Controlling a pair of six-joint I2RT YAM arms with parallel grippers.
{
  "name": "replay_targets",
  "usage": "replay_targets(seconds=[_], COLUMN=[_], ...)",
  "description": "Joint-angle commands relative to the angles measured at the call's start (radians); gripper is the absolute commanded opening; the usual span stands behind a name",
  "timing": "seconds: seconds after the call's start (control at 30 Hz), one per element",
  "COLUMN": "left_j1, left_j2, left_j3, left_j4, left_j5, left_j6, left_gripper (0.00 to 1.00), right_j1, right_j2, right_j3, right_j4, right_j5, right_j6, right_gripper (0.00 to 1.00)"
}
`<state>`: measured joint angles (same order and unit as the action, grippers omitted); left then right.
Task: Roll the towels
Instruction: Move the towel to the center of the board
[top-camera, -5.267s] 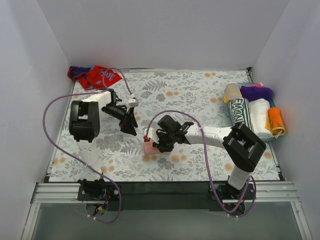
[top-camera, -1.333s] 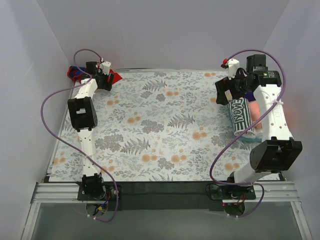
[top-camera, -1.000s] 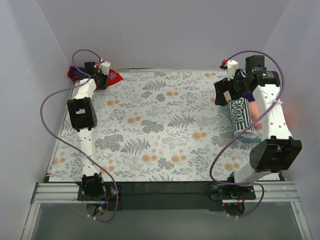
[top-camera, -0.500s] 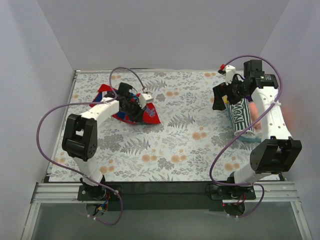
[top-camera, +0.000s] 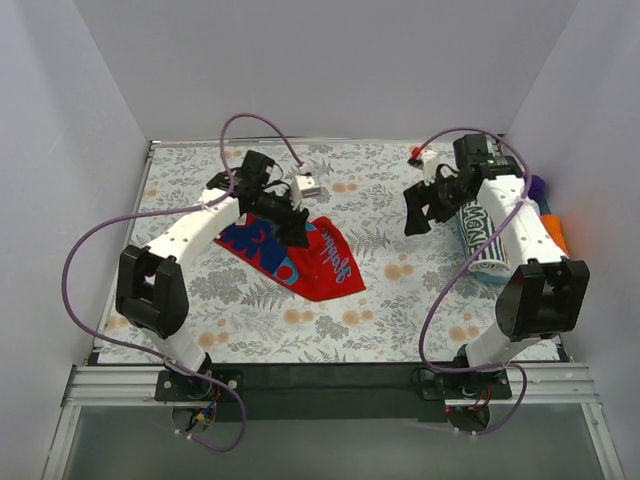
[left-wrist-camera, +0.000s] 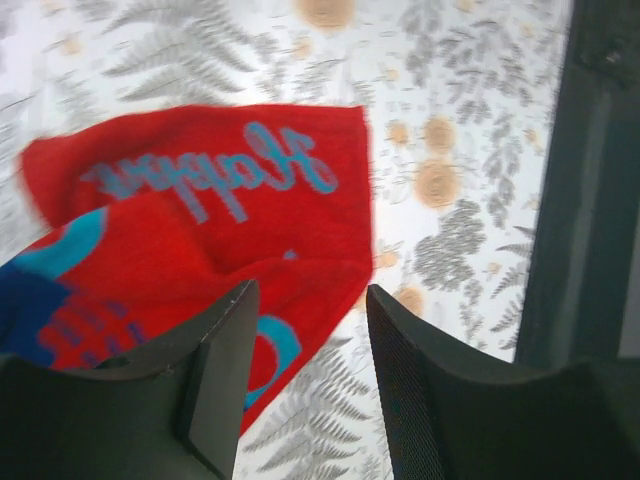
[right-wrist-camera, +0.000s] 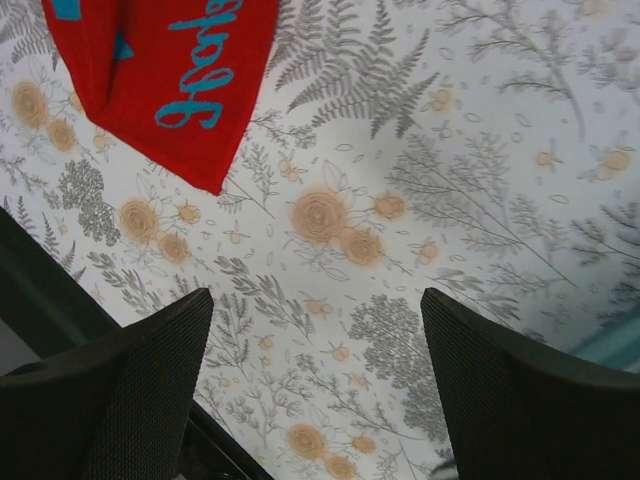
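Note:
One of the towels (top-camera: 300, 258), red and teal-blue with blue script, lies spread flat on the flower-and-fern covering left of centre. My left gripper (top-camera: 292, 228) hovers over its back edge. In the left wrist view the towel (left-wrist-camera: 200, 215) shows beneath and beyond the left gripper (left-wrist-camera: 310, 300), whose jaws stand open with nothing between them. My right gripper (top-camera: 416, 214) hangs above bare covering to the towel's right. Seen from the right wrist, the right gripper (right-wrist-camera: 315, 300) is wide open and empty, with the towel's corner (right-wrist-camera: 170, 70) at the upper left.
Rolled cloths sit along the right edge: a teal-and-white lettered roll (top-camera: 478, 232), a purple one (top-camera: 535, 186) and an orange one (top-camera: 556, 232). White walls close in the back and sides. The dark front rail (left-wrist-camera: 590, 200) borders the covering.
The left arm pulled the red and blue towel from the back left corner to the middle and opened its jaws off it. The right gripper swung rightward toward the rolls, jaws wider.

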<state>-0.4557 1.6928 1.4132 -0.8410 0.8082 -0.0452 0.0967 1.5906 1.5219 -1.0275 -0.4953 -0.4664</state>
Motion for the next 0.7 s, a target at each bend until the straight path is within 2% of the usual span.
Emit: replay_targets(seconds=[0.0, 0.1, 0.23, 0.43, 0.67], left_j1=[0.179, 0.271, 0.386, 0.446, 0.534], left_j2=[-0.03, 0.013, 0.131, 0.297, 0.242], left_j3=[0.026, 0.055, 0.166, 0.291, 0.149], left_j4=[-0.023, 0.017, 0.039, 0.025, 0.065], left_j5=[-0.05, -0.156, -0.263, -0.351, -0.394], left_j6=[0.036, 0.082, 0.134, 0.183, 0.176], left_gripper=[0.43, 0.43, 0.42, 0.42, 0.43], right_j1=[0.089, 0.17, 0.282, 0.385, 0.465], right_j2=[-0.004, 0.014, 0.074, 0.178, 0.258], right_j3=[-0.101, -0.167, -0.221, -0.216, -0.246], right_j4=[0.102, 0.144, 0.233, 0.285, 0.325], right_j5=[0.038, 0.073, 0.151, 0.181, 0.273], right_j6=[0.04, 0.075, 0.117, 0.172, 0.192], right_gripper=[0.75, 0.65, 0.59, 0.52, 0.52])
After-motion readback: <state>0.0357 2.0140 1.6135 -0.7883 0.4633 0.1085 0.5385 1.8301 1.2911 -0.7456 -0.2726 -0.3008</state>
